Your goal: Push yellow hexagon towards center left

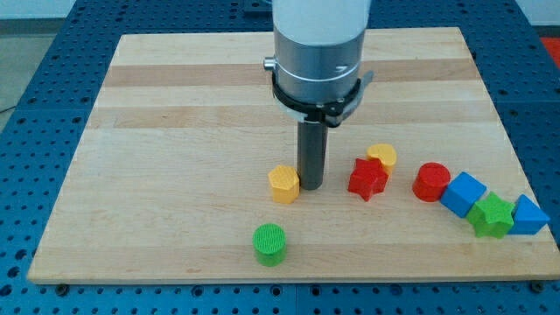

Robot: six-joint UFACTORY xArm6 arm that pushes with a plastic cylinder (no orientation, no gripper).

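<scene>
The yellow hexagon (283,184) lies on the wooden board (175,131), a little below the board's middle. My tip (311,185) stands on the board just to the right of the hexagon, touching or almost touching its right side. The rod hangs from the grey arm body at the view's top.
A red star (367,178) lies right of my tip, with a yellow heart (382,157) behind it. A red cylinder (431,182), a blue cube (463,193), a green star (492,214) and a blue triangular block (529,216) lie at the lower right. A green cylinder (269,244) sits near the bottom edge.
</scene>
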